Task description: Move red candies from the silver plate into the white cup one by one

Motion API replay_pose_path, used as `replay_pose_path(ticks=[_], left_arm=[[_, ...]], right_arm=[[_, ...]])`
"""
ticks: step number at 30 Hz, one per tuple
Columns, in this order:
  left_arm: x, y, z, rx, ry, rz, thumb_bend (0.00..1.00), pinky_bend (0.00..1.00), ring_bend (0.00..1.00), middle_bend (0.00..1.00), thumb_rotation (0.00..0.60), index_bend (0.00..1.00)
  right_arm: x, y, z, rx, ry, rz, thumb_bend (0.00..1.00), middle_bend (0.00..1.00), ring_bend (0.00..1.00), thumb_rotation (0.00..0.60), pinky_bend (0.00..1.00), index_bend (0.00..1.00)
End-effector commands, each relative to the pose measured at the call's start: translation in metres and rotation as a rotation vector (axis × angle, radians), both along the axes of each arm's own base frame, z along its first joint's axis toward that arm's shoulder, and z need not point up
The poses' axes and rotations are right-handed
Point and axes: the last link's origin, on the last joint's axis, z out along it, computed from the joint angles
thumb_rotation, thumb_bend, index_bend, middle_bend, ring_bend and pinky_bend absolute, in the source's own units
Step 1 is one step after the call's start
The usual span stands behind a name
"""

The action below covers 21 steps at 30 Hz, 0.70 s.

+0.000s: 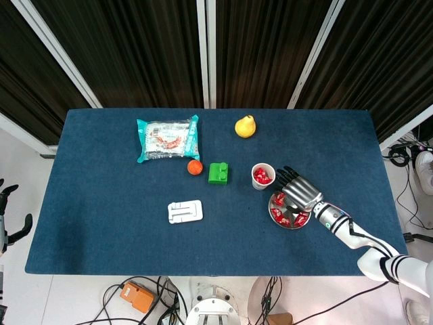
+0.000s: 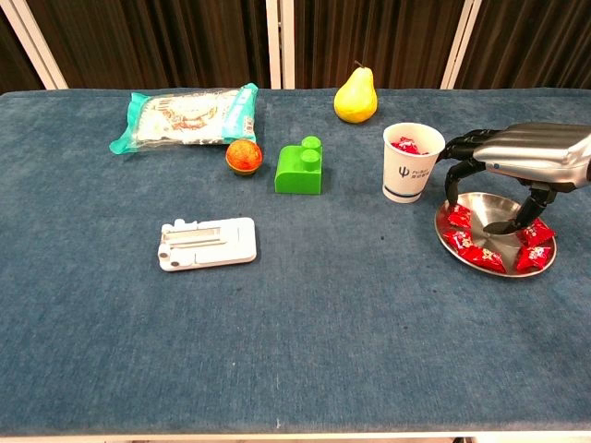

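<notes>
The robot's right hand (image 2: 522,157) is hovering over the shallow silver metal plate (image 2: 495,207), which is sitting on the dark blue fabric-covered worktop (image 2: 305,295) just beside the white paper cup (image 2: 412,162), at about four o'clock from it. Its fingers (image 2: 459,157) are arching downward and standing apart, with the tips low above the dish; nothing appears pinched between them, although whether a tip is touching a sweet cannot be told. Several red wrapped candies (image 2: 477,252) are lying around the plate's near and outer edges, and a few more are already showing inside the cup. The left hand (image 1: 5,220) is idling off the worktop at the far nine o'clock side of the head view, fingers loosely spread and carrying nothing.

Judged from this arrangement, the transfer is partly complete and another pick is being prepared. The risks are several. The candies are lying close together, so a broad closure could be gathering two at once, contrary to the one-by-one instruction. Glossy wrappers on smooth metal are likely to slide away under a fingertip, and downward pressure near the rim could be tipping or shifting the light plate. The cup is standing so near the knuckles that a careless lift toward ten o'clock could be knocking it over.
</notes>
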Motion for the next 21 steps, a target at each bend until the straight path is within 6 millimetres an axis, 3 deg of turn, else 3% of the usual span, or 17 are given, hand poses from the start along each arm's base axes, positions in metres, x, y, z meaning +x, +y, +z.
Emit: replay_pose_path(ticks=[1, 21], left_arm=[[-0.0003, 0.0000, 0.0002, 0.000, 0.000, 0.001, 0.35, 0.00, 0.00, 0.00, 0.600, 0.17], [-0.0002, -0.0001, 0.0000, -0.003, 0.002, 0.002, 0.35, 0.00, 0.00, 0.00, 0.600, 0.17]], right_arm=[[-0.0013, 0.0015, -0.0003, 0.008, 0.007, -0.003, 0.46, 0.11, 0.03, 0.600, 0.00, 0.48], [0.0013, 0.0025, -0.0081, 0.016, 0.003, 0.007, 0.48, 0.11, 0.03, 0.600, 0.00, 0.49]])
